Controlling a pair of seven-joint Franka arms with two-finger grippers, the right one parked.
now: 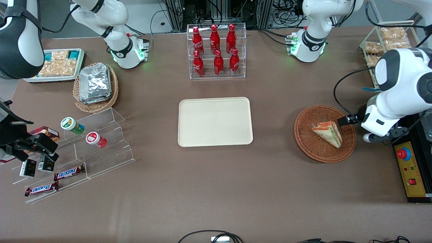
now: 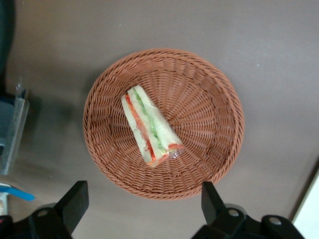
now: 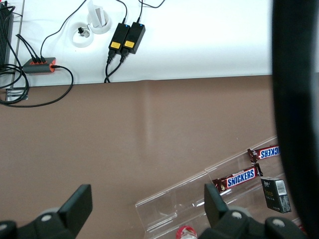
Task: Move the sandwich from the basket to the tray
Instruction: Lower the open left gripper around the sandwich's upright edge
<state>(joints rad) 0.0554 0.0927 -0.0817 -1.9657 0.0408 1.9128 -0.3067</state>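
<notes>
The sandwich (image 1: 327, 133), a clear-wrapped wedge with white bread and red and green layers, lies in the round reddish-brown wicker basket (image 1: 305, 135). In the left wrist view the sandwich (image 2: 149, 127) lies on its side near the middle of the basket (image 2: 209, 99). My gripper (image 1: 346, 120) hovers over the basket's rim on the working arm's side, above the sandwich and apart from it. The gripper (image 2: 143, 201) is open, with only bare table and the basket's edge between its fingers. The cream-beige tray (image 1: 216, 121) lies at mid-table with nothing on it, and a corner of that tray (image 2: 309, 219) shows.
A clear rack of red bottles (image 1: 216, 50) stands farther from the camera than the tray. A control box with a red button (image 1: 410, 172) sits beside the basket at the working arm's end. A tan basket of foil packets (image 1: 96, 86) and an acrylic stepped stand (image 1: 101, 148) lie toward the parked arm's end.
</notes>
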